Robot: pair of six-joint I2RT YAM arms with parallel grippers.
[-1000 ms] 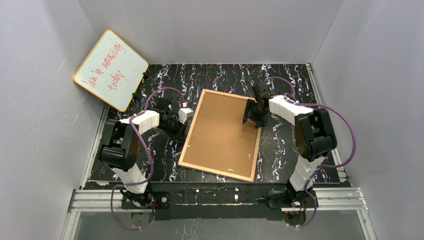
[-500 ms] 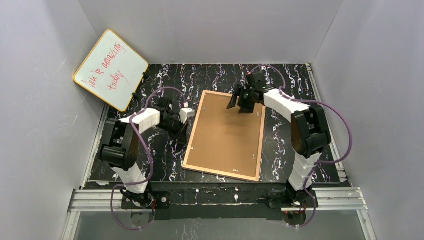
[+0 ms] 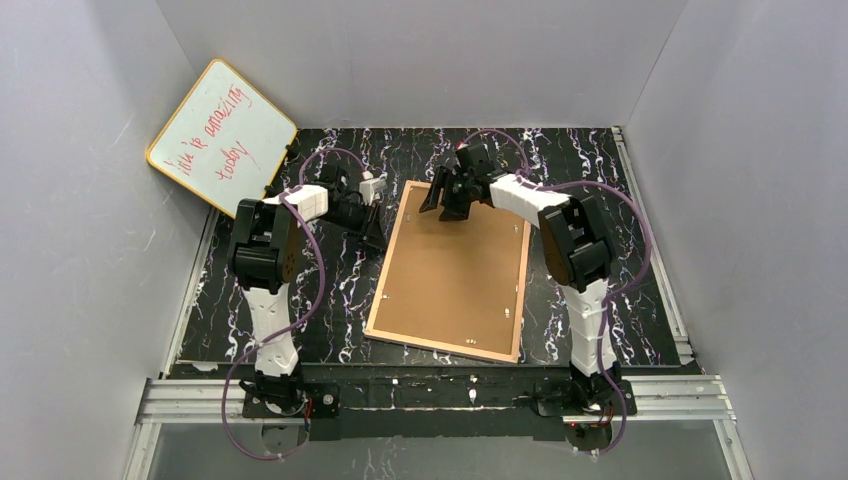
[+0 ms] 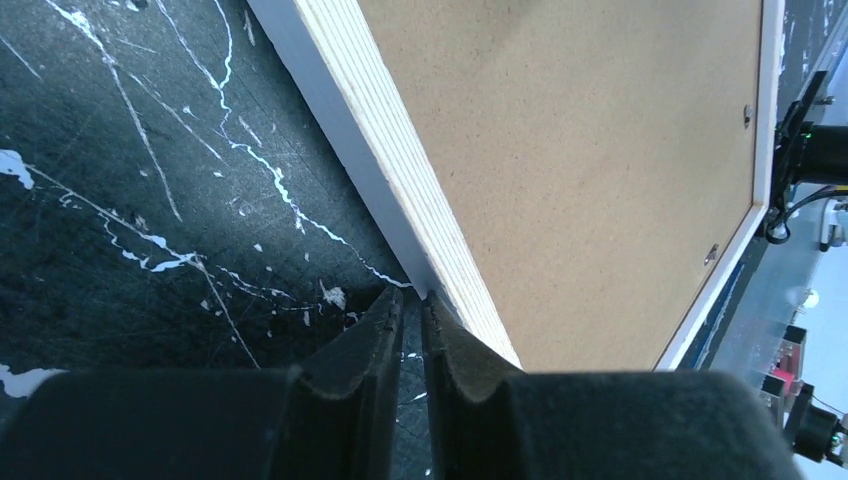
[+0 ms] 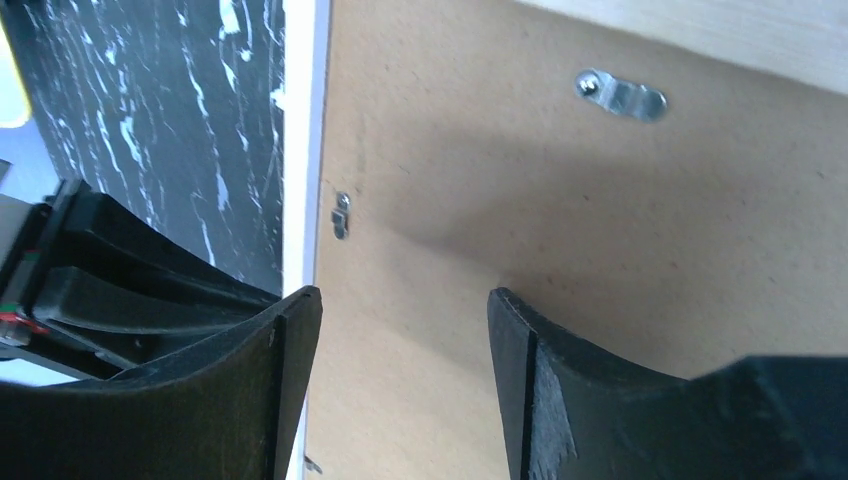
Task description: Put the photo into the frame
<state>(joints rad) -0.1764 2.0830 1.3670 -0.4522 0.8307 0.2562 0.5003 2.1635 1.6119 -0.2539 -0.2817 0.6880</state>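
Lying back-up on the table (image 3: 400, 150), the one frame (image 3: 441, 345) shows whole only from above, with one whiteboard (image 3: 222, 140) propped at the far left. Two grippers are in view. The left gripper (image 3: 377, 238) stands at the frame's left edge near the far corner. Its wrist view shows the fingers almost pressed together, a thin slit between them and nothing in it, tips right at the pale wood rim. The right gripper (image 3: 445, 206) hovers over the frame's far edge, spread wide, holding nothing. Its wrist view adds two metal clips (image 5: 620, 97) on the brown back.
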